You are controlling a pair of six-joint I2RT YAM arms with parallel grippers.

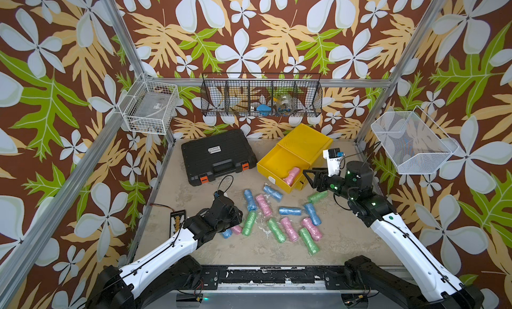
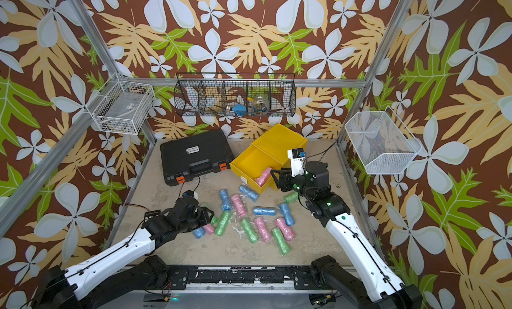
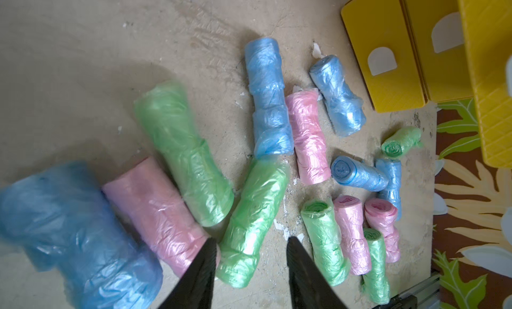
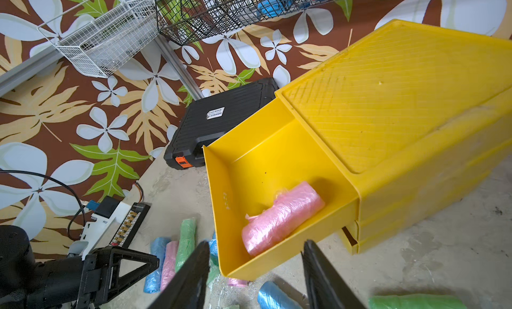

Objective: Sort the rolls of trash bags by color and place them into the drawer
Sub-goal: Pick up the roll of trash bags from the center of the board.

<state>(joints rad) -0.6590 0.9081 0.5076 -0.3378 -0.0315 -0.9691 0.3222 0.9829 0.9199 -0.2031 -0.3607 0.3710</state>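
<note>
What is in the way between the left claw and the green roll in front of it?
Nothing visible. The left gripper is open, its fingers still above the rolls; a pink roll lies close beside one finger.

White arms (image 1: 410, 238), black joints (image 1: 360, 177), green lights (image 1: 335, 187)

Brown walls (image 1: 249, 30) printed with white flowers and green and tan leaves close in three sides. Aluminium frame (image 1: 120, 30) bars run up the corners and along the back. The desk (image 1: 346, 232) is beige, scuffed and stained, under even, soft light. A white wire basket (image 1: 149, 108) hangs above its far left corner, a black basket (image 1: 261, 95) above the far edge, a mesh basket (image 1: 412, 144) above the right edge.
</note>
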